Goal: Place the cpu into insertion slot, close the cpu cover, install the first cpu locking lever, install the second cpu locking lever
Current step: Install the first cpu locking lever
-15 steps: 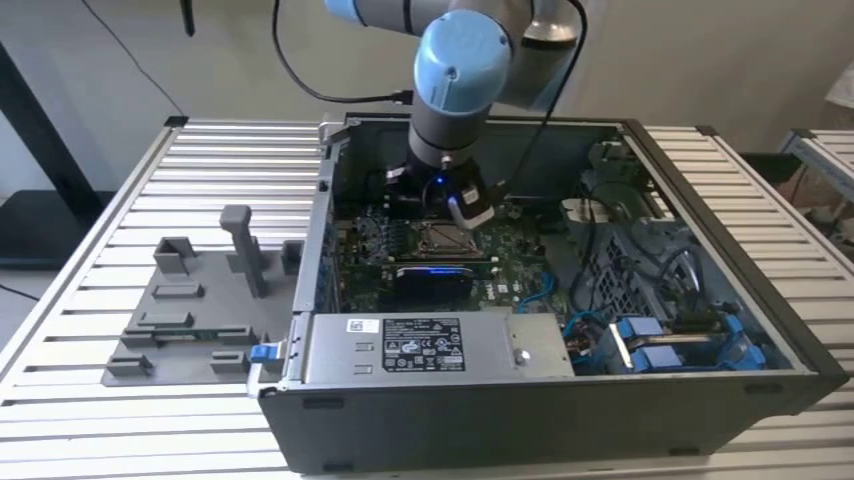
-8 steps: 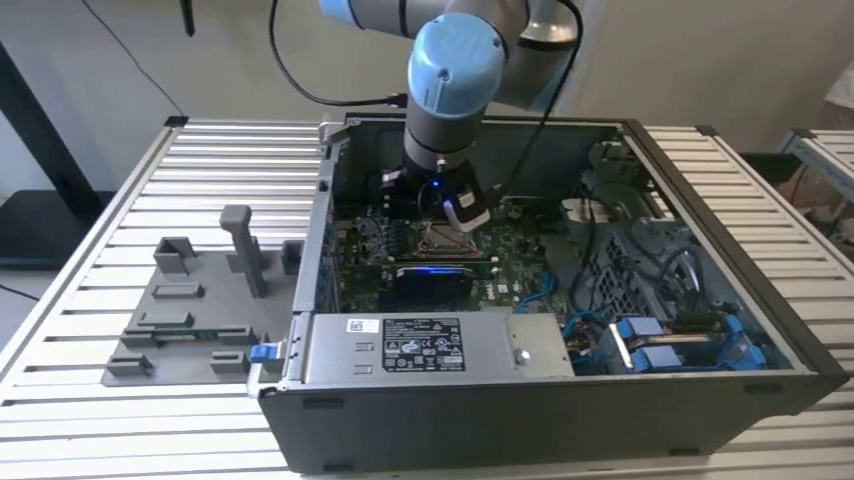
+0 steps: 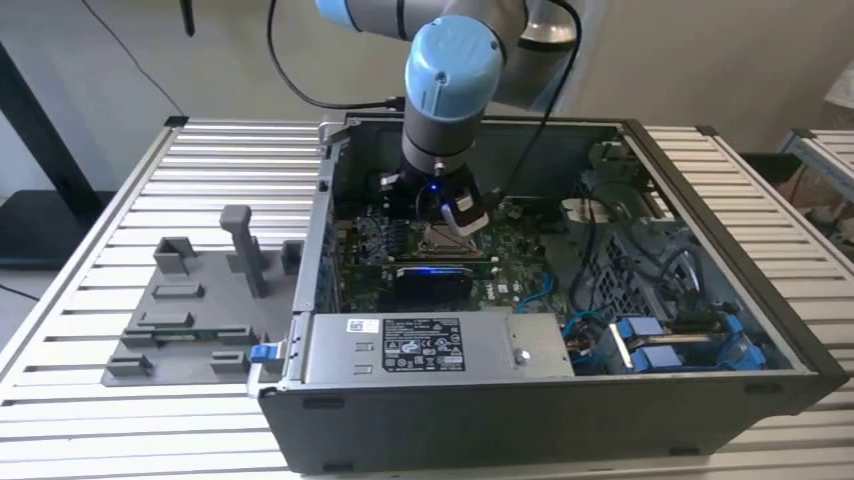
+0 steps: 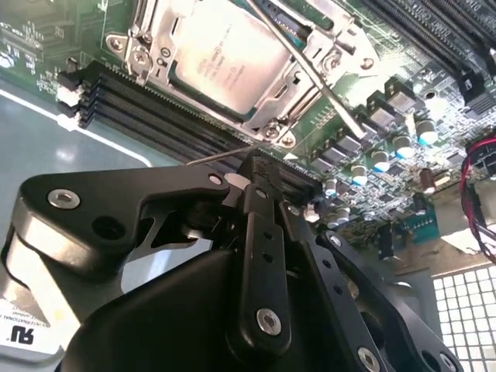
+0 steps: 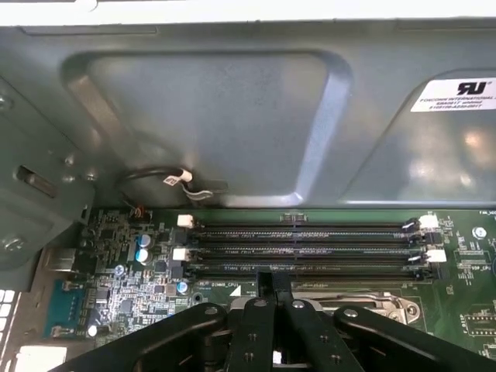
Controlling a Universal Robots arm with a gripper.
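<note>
The arm (image 3: pixel 447 90) reaches down into the open case (image 3: pixel 694 400), which lies on a slatted table (image 3: pixel 200 180). The gripper (image 3: pixel 454 212) hangs just above the motherboard (image 3: pixel 534 265), over the socket area.

In the second wrist view, the gripper (image 4: pixel 263 174) has its fingers (image 4: pixel 262 232) drawn together to a narrow tip, with nothing visibly clamped between them. The tip sits just beside the socket, over the memory slots (image 4: pixel 155 116). The cpu (image 4: pixel 225 58) lies flat in the socket, silver top up. The cover (image 4: pixel 167 35) is down around it, framing the chip on all visible sides. One lever (image 4: pixel 310 74), a thin bright rod, runs slantwise along the far edge of the cover. A second lever (image 4: pixel 225 155), a thin wire, pokes out beside the fingertip; whether they touch cannot be told.

In the first wrist view, the gripper (image 5: pixel 273 298) sits near the memory slots (image 5: pixel 302 248), with the case wall (image 5: pixel 232 116) behind. In the exterior view, a grey fixture (image 3: pixel 187 310) rests on the table at the exterior view's left, and the power supply (image 3: pixel 414 350) lies near the case's front wall.
</note>
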